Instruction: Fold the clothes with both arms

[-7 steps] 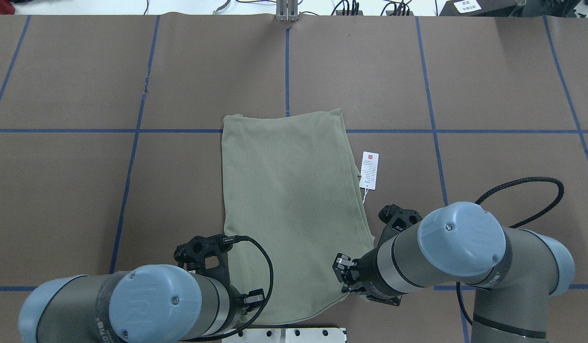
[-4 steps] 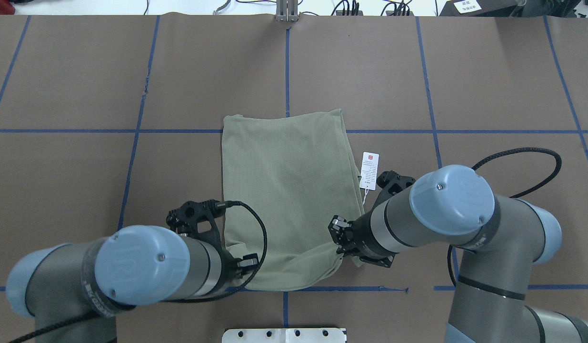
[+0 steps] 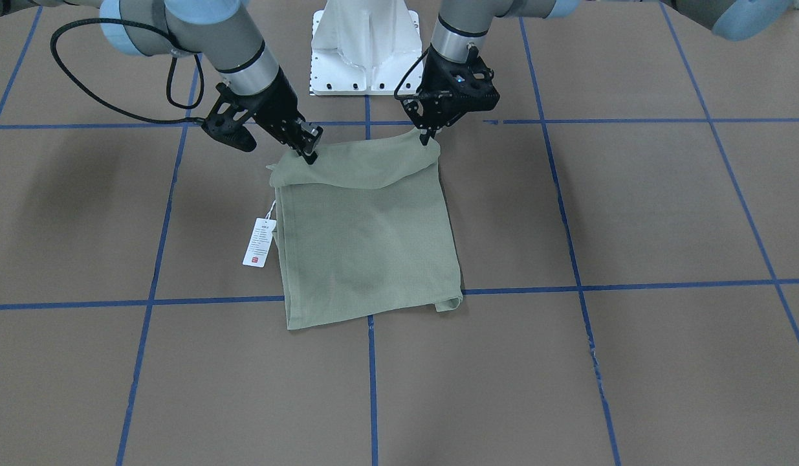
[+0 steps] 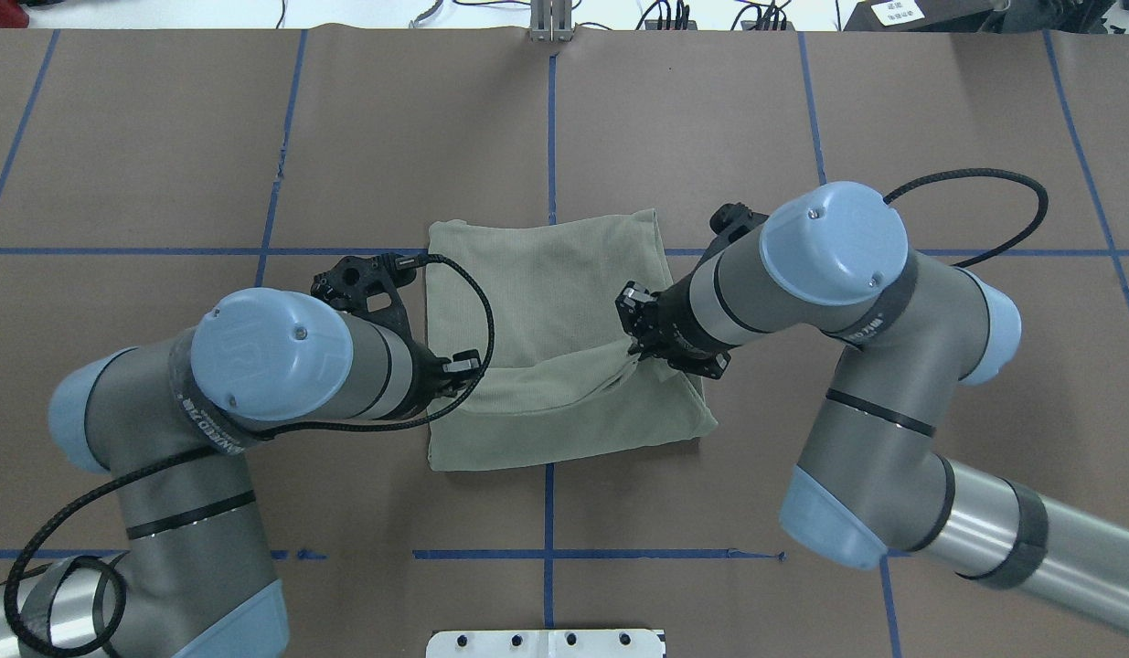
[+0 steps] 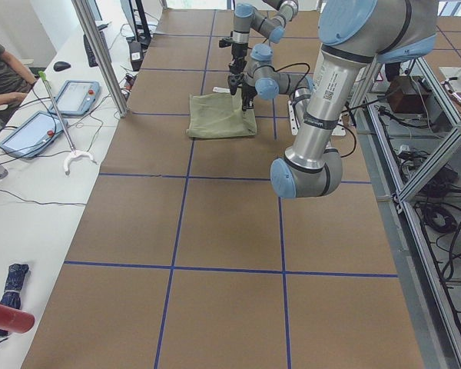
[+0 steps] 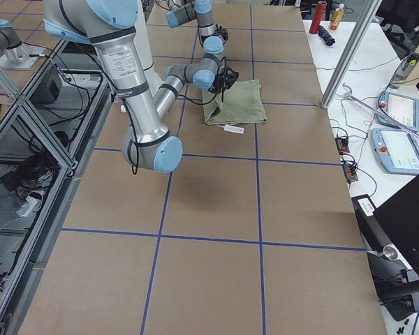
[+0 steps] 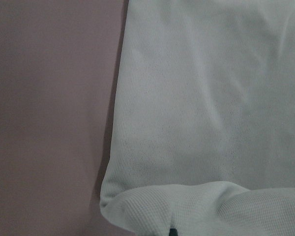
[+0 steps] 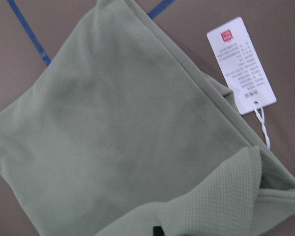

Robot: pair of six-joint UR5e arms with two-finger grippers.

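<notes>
Gripping the near hem at its two corners, both claws were clamped on the shirt (image 4: 564,302) and held that edge lifted above the rest of the cloth. The left gripper (image 3: 427,138) pinched one corner and the right gripper (image 3: 308,155) the other, so the raised hem hung as a shallow curve between them, sagging in the middle. In the front-facing view the fingers of each met with cloth between them; the wrist views showed only a dark fingertip at the bottom edge with knit bunched over it, which fits a closed pinch.

Held at both corners, the edge would stay roughly square and taut across its width; I judged that this grip allowed the near half to be carried over the far half in one even fold, without one side trailing. The flap already overlapped the lower layer, so the fold looked about midway.

The shirt lay near the middle of the table (image 4: 939,137), across a crossing of blue tape lines (image 4: 550,128), already narrowed to a panel with the sleeves not visible. Its long axis ran from the robot's side toward the far side, and the lifted hem faced the robot. Which end the neck was at could not be told. The tag (image 3: 259,242) lay flat on the table just beside the shirt's edge on the robot's right, its string leading into the cloth.
</notes>
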